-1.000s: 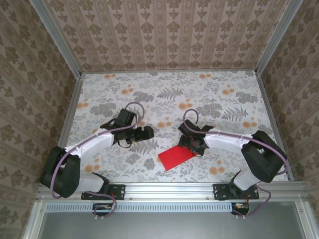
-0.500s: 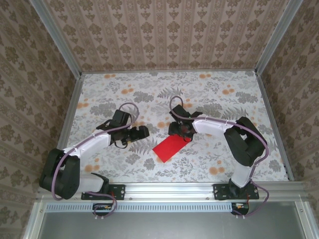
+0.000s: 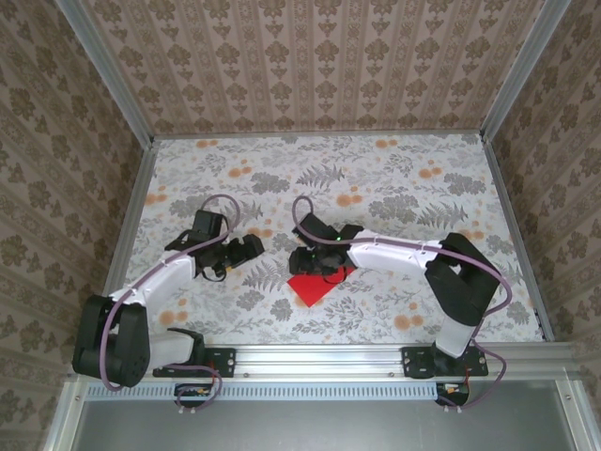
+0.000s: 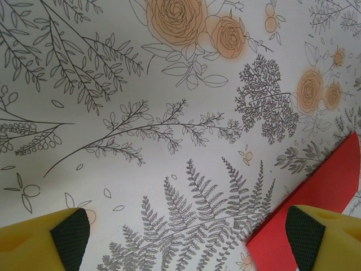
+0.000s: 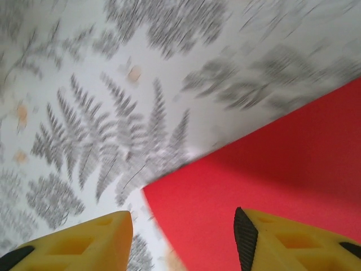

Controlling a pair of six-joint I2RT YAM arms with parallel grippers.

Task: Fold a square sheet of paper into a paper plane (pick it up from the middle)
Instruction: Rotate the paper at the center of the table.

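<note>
Low over the table point(image 3: 404, 178), the right gripper point(image 5: 183, 234) hovers, jaws partly spread, above a corner of the flat square sheet of paper point(image 5: 271, 169). The left gripper point(image 4: 186, 240) hangs wide open beside it. The paper is likely thin, limp and slippery, so best pinched mid-sheet.

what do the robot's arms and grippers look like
The left arm and right arm have white shells, black joints and bases, and a looping purple cable each. The left gripper and right gripper have yellow fingers with dark pads.
</note>
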